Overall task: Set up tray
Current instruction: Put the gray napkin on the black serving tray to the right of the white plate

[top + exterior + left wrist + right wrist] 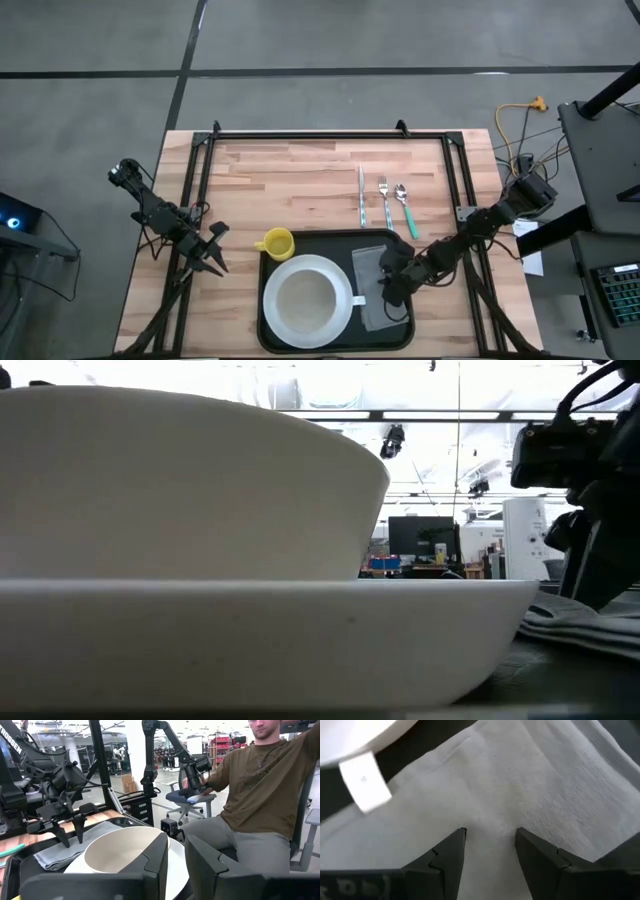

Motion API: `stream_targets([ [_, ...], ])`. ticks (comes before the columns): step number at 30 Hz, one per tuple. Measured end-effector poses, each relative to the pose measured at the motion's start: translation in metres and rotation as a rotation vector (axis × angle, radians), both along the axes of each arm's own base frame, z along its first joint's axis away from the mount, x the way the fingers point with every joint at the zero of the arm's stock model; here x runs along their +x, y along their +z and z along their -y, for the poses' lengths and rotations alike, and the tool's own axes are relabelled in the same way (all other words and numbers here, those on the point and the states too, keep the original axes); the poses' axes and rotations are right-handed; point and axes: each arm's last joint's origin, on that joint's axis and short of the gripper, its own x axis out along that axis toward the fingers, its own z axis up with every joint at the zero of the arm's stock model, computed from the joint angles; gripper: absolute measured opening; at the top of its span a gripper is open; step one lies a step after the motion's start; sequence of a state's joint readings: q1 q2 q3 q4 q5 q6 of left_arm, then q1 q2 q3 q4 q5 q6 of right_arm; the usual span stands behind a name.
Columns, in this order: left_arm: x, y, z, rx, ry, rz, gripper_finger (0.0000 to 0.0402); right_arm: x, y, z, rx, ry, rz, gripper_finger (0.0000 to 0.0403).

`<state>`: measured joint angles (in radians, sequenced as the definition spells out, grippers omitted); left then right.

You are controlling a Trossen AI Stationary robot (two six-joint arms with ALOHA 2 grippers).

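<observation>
The tray (335, 335) sits at the tabletop's (300, 190) near edge. The right tool (489, 840) hovers over the grey cloth (520, 785), fingers slightly apart, holding nothing. The left tool (212, 258) waits off the tray, fingers parted.

Around the wooden table (300, 190) the floor (90, 60) is grey concrete crossed by dark lines, and beyond the table's right edge a yellow cable (520, 125) lies on it. The room behind is a large bright hall with ceiling lights, a dark monitor (420, 538) and white equipment. A seated person (252, 795) in an olive shirt is near an office chair (187, 802).
</observation>
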<state>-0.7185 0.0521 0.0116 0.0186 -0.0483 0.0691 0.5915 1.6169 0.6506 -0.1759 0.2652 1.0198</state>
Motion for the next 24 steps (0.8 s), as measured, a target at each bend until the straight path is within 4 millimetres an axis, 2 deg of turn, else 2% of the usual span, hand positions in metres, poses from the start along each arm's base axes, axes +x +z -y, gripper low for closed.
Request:
stream_targets([
  [8,0.000,0.000,0.000,0.000,0.000,0.000,0.0048,0.000,0.000,0.001,0.030,-0.093,0.011,0.0166],
  [12,0.000,0.000,0.000,0.000,0.000,0.000,0.0048,0.001,0.003,0.000,-0.044,0.019,0.013,0.0166],
  [17,0.000,0.000,0.000,-0.001,0.000,0.000,0.0048,0.009,0.014,-0.006,-0.163,0.257,0.042,0.0166],
  [24,0.000,0.000,0.000,0.000,0.000,0.000,0.0048,0.014,0.022,-0.013,-0.238,0.409,0.087,0.0166],
])
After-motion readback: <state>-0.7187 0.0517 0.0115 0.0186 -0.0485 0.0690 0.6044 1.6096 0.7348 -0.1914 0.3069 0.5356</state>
